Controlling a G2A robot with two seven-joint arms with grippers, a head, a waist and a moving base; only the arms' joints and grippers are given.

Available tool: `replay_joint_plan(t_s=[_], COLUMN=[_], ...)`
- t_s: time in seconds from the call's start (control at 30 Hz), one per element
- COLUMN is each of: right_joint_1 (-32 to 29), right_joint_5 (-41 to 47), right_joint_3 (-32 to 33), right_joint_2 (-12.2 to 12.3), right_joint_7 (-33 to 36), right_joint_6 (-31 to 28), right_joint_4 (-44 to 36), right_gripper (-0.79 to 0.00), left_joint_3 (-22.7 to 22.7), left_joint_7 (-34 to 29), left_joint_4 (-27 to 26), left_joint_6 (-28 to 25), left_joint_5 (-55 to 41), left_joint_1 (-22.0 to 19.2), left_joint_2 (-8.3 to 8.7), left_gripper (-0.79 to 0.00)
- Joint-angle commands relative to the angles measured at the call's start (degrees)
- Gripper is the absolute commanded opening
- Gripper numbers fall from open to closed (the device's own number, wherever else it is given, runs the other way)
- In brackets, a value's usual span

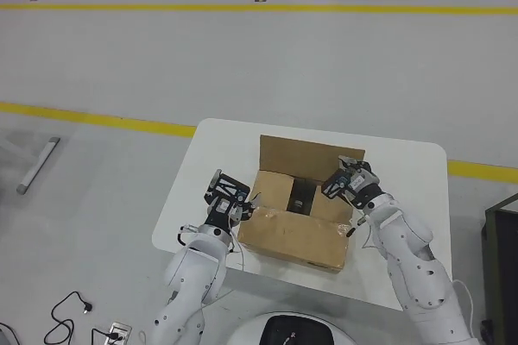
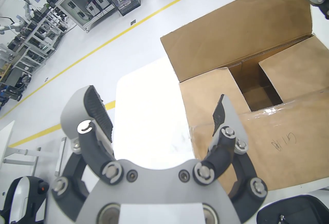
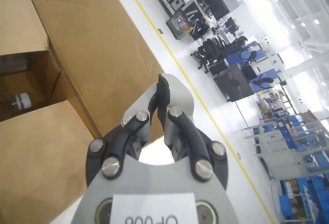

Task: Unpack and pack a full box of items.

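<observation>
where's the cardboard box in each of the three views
Top view: the cardboard box sits in the middle of the table, between the left gripper and the right gripper.
Left wrist view: the box lies just past the open left gripper.
Right wrist view: the box lies beside the shut right gripper.
Shared landmark: the box's raised back flap.

Brown cardboard box [image 1: 298,216] on table (flaps open).
</observation>
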Motion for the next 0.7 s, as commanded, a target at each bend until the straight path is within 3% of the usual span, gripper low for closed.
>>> replay_joint_plan(t_s=[0.0,0.33,0.67], right_joint_1=[3.05,11.52,15.58], right_joint_5=[1.32,6.22,17.55], right_joint_3=[-0.81,-5.19,-5.0], right_joint_2=[-0.2,-1.41,-2.21], right_joint_7=[-0.17,-0.39,2.97], right_joint_6=[-0.7,-1.57,-6.67], right_joint_4=[3.86,17.21,24.51], right_gripper=[-0.785,-0.785,-0.785], left_joint_3=[-0.71,-7.24,-7.24], left_joint_7=[0.28,-1.74,-1.74], left_joint_4=[-0.13,-2.34,-2.34], left_joint_6=[0.83,3.92,3.92], left_joint_5=[-1.17,-1.65,-1.65], left_joint_1=[0.02,0.43,0.43], left_joint_2=[0.07,0.98,0.98], left_gripper=[0.0,0.0,0.0])
